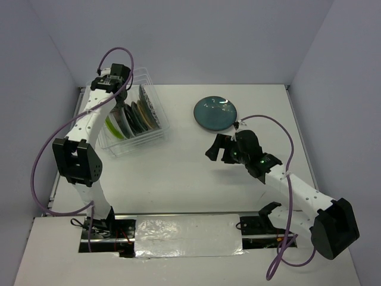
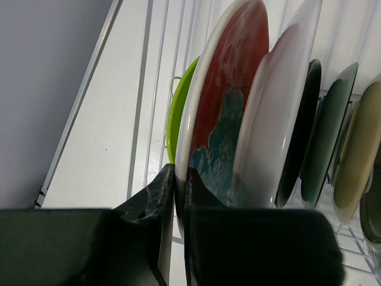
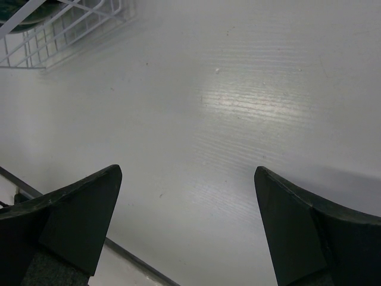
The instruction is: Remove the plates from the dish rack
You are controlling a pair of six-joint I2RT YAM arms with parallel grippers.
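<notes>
While the round red plate with teal flowers (image 2: 229,95) stands upright among other plates (image 2: 280,107) in the white wire dish rack (image 1: 149,140), we see the left gripper (image 2: 179,196) clamped on its rim and the right gripper (image 3: 187,176) gaping over white table (image 3: 238,89).

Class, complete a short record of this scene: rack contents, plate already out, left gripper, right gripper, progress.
rack contents: dish rack holds a lime green plate, a red plate, a white plate and others, all upright
plate out: blue plate, flat on the table
left gripper: shut on the red plate's rim
right gripper: open, empty, above the table
progress: several left in the rack
</notes>
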